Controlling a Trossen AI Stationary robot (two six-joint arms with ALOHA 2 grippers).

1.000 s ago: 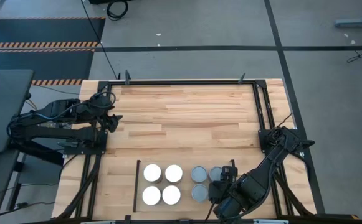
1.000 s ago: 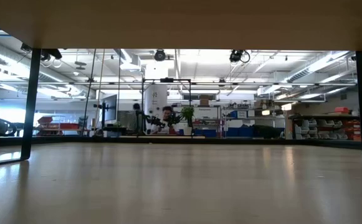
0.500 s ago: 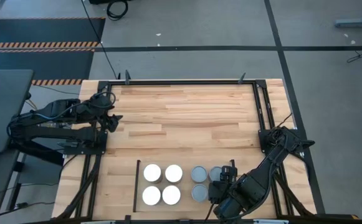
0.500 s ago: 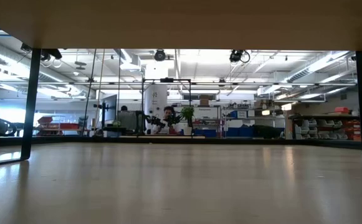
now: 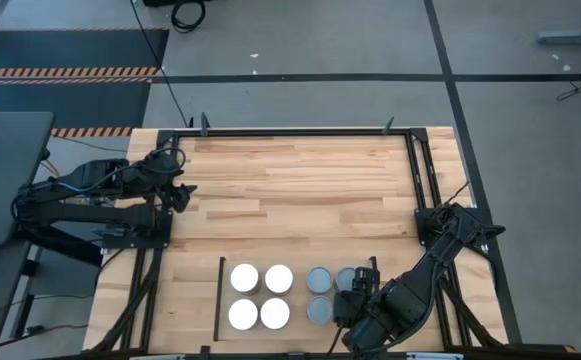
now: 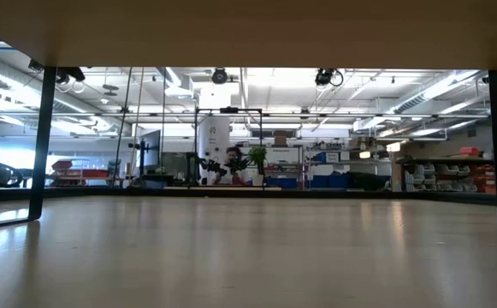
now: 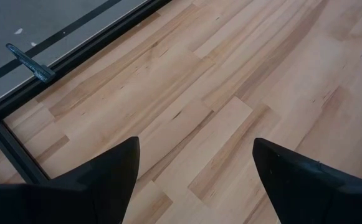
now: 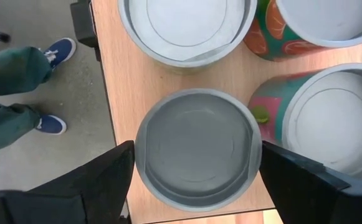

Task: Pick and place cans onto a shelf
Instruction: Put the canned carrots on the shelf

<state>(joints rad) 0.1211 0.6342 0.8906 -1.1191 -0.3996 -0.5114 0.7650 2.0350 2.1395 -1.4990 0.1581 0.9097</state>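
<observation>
We've got the right gripper (image 8: 192, 180), jaws closed on both sides, holding a grey-topped can (image 8: 196, 148) in the near-right cluster; left gripper (image 7: 193, 168) is idling open far-left, so the shelving looks nearly done.

Looking like a big open robotics lab or industrial workshop: ceiling strip lights (image 6: 436, 85) are glowing over storage racks (image 6: 453, 178) at 3 o'clock, a person (image 6: 231, 162) is sitting at a far bench, and hazard-striped floor tape (image 5: 65, 71) is running past the plank worktop (image 5: 300, 190).
</observation>
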